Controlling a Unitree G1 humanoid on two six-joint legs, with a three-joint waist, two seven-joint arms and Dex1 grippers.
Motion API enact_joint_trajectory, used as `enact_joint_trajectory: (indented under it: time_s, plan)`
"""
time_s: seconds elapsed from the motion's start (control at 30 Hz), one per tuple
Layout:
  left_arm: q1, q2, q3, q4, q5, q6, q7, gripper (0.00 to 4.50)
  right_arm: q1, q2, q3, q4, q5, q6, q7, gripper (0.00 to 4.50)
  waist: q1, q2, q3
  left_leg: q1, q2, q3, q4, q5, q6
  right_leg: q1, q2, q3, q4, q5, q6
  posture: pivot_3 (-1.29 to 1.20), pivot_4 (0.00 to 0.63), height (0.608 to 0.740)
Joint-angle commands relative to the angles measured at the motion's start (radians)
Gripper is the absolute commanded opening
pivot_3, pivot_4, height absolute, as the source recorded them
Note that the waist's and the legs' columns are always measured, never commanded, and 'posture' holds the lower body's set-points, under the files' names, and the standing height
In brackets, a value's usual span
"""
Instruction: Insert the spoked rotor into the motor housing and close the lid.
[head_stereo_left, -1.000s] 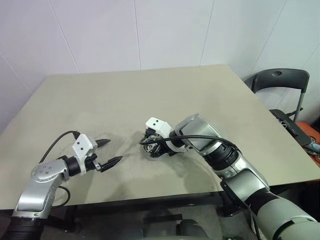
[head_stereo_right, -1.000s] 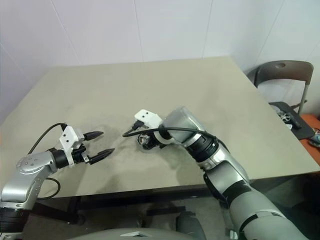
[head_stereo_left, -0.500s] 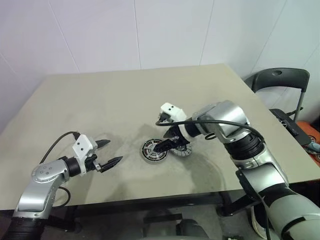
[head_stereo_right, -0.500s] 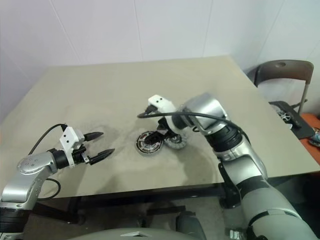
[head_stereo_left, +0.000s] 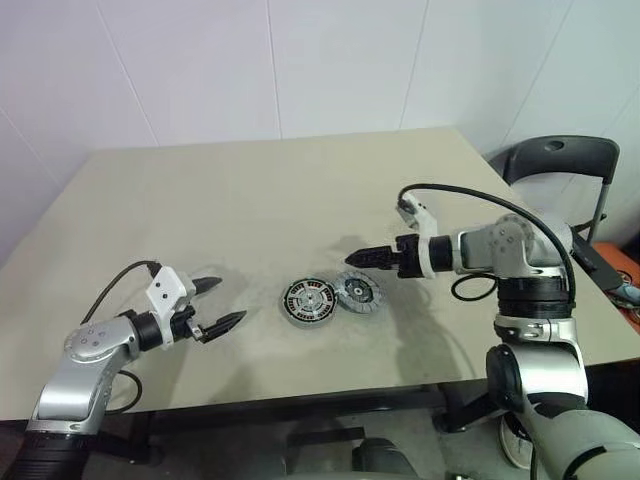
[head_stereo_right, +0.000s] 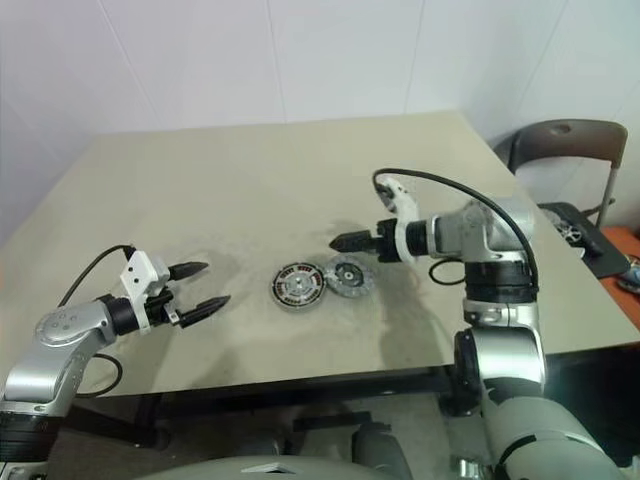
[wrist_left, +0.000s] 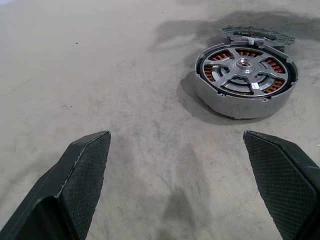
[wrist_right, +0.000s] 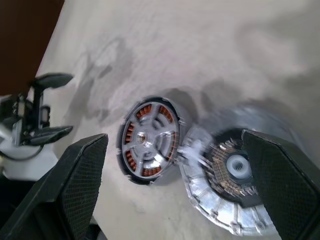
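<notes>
Motor housing: I see the motor housing flat on the counter, near the front edge, copper windings showing around its ring
Spoked rotor: I read the spoked rotor as seated inside the motor housing, silver spokes and central hub facing up, level with the rim
Lid: the lid lies just beside the motor housing on its right; the left wrist view shows its near edge resting against or on the housing rim, slightly tilted; it does not cover the housing
Right claw: I have the right claw raised over the counter just beyond and to the right of the lid, pointing toward the robot's left; its fingers stand wide apart in the right wrist view and grip nothing
Left claw: the left claw hangs low over the counter, well apart to the left of the motor housing, pointing toward it; fingers spread wide, nothing between them
Surroundings: a dark chair stands beyond the counter's right edge
</notes>
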Motion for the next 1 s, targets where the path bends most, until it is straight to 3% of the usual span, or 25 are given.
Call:
enact_joint_trajectory:
  time_s: [0.03, 0.33, 0.57, 0.73, 1.0]
  plan:
    - [-0.030, 0.005, -0.003, -0.008, -0.005, 0.009, -0.004, 4.50, 0.041, -0.032, -0.097, 0.052, 0.152, 0.006, -0.106, 4.48, 0.001, 0.000, 0.000, 0.000, 0.000, 0.000, 0.000, 0.000, 0.000, 0.000, 0.000, 0.000, 0.000, 0.000, 0.000, 0.00, 0.000, 0.740]
    - [-0.042, 0.007, -0.008, 0.000, -0.004, 0.015, -0.010, 4.50, 0.177, -0.088, -0.117, 0.104, 0.537, 0.006, -0.392, 4.48, -0.007, 0.000, 0.000, 0.002, 0.001, 0.002, 0.001, 0.000, 0.001, 0.003, 0.001, 0.001, 0.000, 0.000, 0.001, 0.00, 0.000, 0.740]
    - [-0.039, 0.006, -0.010, -0.017, -0.005, 0.027, -0.001, 4.50, 0.251, -0.063, -0.082, 0.091, 0.832, 0.006, -0.626, 4.48, -0.003, 0.000, 0.000, 0.003, 0.001, 0.002, 0.002, 0.000, 0.001, 0.005, 0.002, 0.001, 0.000, 0.001, 0.001, 0.00, 0.000, 0.740]
    - [-0.038, 0.006, -0.010, -0.023, -0.005, 0.035, 0.003, 4.50, 0.273, -0.047, -0.088, 0.101, 0.930, 0.006, -0.763, 4.48, -0.004, 0.000, 0.000, 0.003, 0.001, 0.002, 0.003, 0.000, 0.001, 0.005, 0.002, 0.002, 0.000, 0.001, 0.002, 0.00, 0.000, 0.740]
    - [-0.045, 0.004, -0.011, -0.009, 0.000, 0.023, 0.001, 4.50, 0.249, 0.001, -0.134, 0.136, 0.962, 0.001, -0.878, 4.48, -0.005, 0.000, 0.000, 0.007, 0.001, 0.002, 0.003, 0.000, 0.001, 0.008, 0.002, 0.002, 0.000, 0.001, 0.002, 0.00, 0.000, 0.740]
